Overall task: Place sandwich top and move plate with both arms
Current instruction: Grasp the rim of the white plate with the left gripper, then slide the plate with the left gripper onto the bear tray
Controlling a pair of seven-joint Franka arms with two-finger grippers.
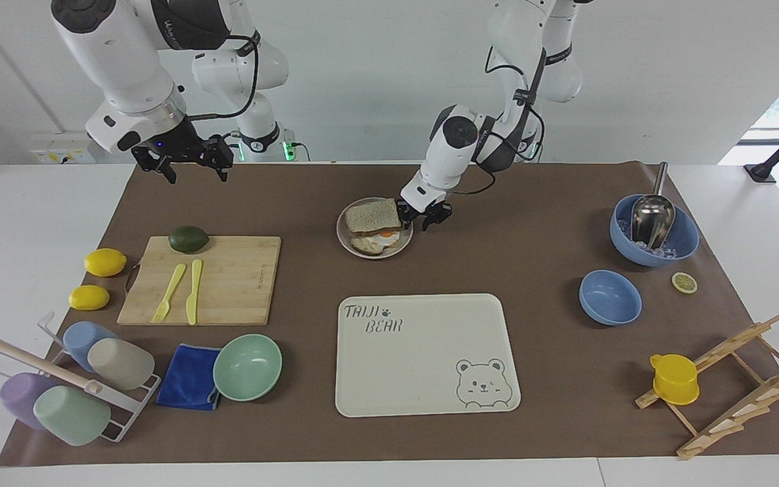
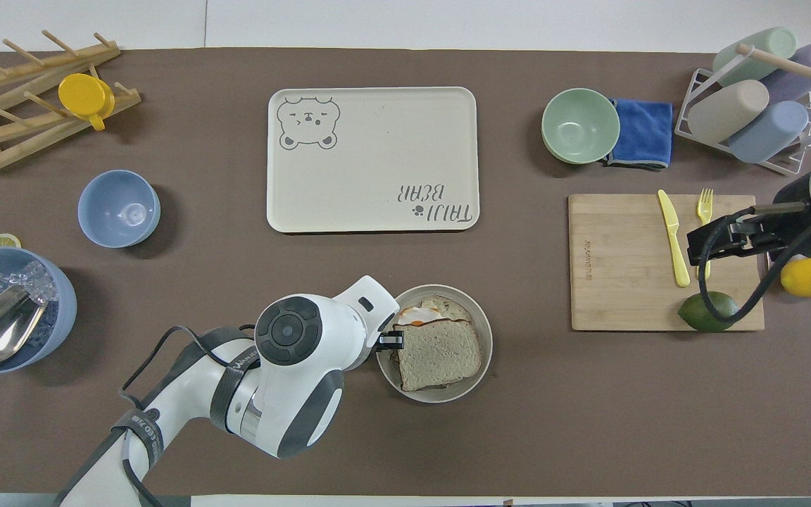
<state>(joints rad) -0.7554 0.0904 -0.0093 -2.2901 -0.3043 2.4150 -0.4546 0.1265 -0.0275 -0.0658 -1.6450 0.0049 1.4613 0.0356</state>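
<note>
The sandwich top [image 1: 371, 215] lies on the egg-bearing slice in the plate [image 1: 341, 235], near the robots at the table's middle. In the overhead view the sandwich top [image 2: 438, 354] covers most of the plate [image 2: 484, 331], with the fried egg [image 2: 416, 315] peeking out. My left gripper [image 1: 422, 218] is low at the plate's rim on the left arm's side, half open and closing, one finger over the rim; it also shows in the overhead view [image 2: 393, 341]. My right gripper [image 1: 183, 164] waits open and empty in the air, over the cutting board's end in the overhead view [image 2: 722, 239].
The cream bear tray [image 1: 423, 352] lies farther from the robots than the plate. A cutting board [image 1: 227, 277] with lime, fork and knife, a mint bowl [image 1: 247, 366] and a cup rack sit toward the right arm's end. Blue bowls [image 1: 610, 296] sit toward the left arm's end.
</note>
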